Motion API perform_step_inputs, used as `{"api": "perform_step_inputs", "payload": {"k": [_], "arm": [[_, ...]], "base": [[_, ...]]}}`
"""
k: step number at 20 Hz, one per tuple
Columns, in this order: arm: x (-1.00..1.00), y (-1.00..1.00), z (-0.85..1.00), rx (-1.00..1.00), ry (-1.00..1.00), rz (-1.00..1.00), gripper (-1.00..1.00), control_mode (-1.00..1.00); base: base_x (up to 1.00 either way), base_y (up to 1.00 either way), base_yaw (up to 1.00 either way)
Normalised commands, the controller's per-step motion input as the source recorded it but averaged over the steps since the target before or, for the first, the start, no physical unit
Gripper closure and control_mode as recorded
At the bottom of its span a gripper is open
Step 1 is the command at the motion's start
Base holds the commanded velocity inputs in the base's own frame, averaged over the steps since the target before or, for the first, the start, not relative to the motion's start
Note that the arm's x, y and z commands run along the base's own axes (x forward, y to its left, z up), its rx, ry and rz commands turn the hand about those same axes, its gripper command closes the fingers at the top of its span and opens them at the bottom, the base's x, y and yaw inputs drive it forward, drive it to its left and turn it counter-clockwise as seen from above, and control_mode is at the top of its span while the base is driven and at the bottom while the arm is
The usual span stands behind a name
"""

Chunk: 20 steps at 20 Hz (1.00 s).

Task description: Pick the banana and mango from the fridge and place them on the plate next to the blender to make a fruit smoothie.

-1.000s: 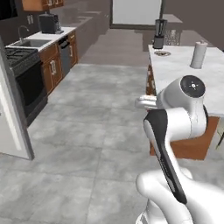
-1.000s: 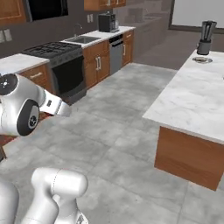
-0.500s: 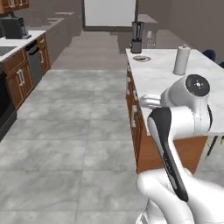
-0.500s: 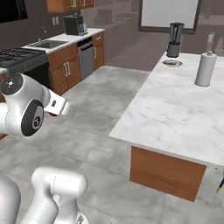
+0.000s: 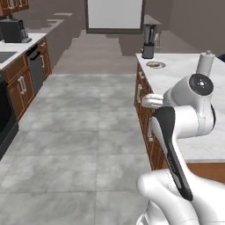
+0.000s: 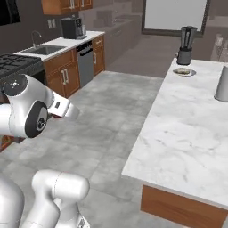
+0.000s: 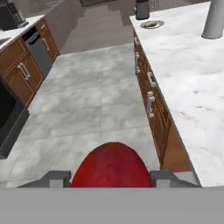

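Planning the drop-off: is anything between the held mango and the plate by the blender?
Nothing visible. The mango sits in the gripper; bare marble counter leads to the plate beside the blender.

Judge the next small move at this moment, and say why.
Probably keep driving forward along the island toward the plate beside the blender. The hand view shows the red mango seated between the gripper fingers, so it looks held, while the plate sits at the far end of the marble counter, likely out of reach.

mango (image 7: 113, 165): glossy red | blender (image 6: 185, 45): dark grey | counter (image 6: 191, 116): white marble
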Motion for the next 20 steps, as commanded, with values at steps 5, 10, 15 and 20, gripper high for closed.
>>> {"api": "perform_step_inputs", "payload": {"k": [5,10,15,20], "arm": [[0.0,0.0,0.0,0.0,0.0,0.0,1.0,1.0],[0.0,0.0,0.0,0.0,0.0,0.0,1.0,1.0],[0.0,0.0,0.0,0.0,0.0,0.0,1.0,1.0],[0.0,0.0,0.0,0.0,0.0,0.0,1.0,1.0]], "base": [[0.8,0.82,-0.11],[1.0,0.22,-0.16],[1.0,0.02,-0.19],[1.0,0.0,-0.2]]}}
